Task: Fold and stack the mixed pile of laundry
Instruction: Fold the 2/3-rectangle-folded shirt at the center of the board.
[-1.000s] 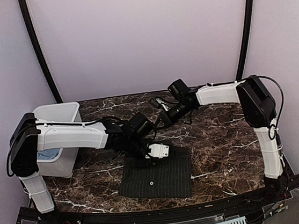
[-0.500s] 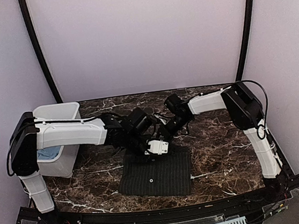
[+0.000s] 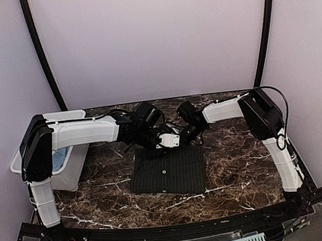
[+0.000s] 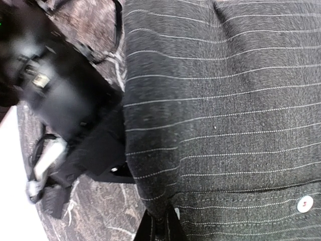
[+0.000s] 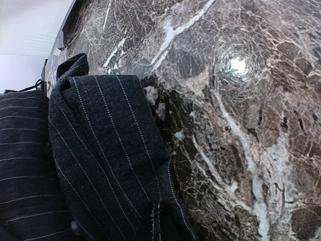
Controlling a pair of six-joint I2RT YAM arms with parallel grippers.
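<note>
At the middle of the brown white-veined marble surface (image 3: 241, 158) lies the black fine-pinstriped shirt (image 3: 168, 172), folded into a flat, roughly square packet with two small white buttons (image 4: 304, 203) showing on its top layer. Both arms reach to the packet's 12 o'clock edge and meet there, close together.

The left tool (image 4: 161, 227) has its fingers pressed together on a pinch of the striped cloth near the 11 o'clock corner; in the left wrist view the fabric rises in a small ridge between the tips. The right tool (image 5: 155, 221) is likewise fully closed, nipping a folded flap of the same shirt at about 1 o'clock. In the right wrist view that flap stands up off the marble in a soft peak, with bare stone to its right.

Toward 9 o'clock on the surface stands the white plastic bin (image 3: 73, 168), partly hidden behind the left arm. A light blue T-shirt (image 3: 61, 154) sits inside it, with only a small patch of it visible.
</note>
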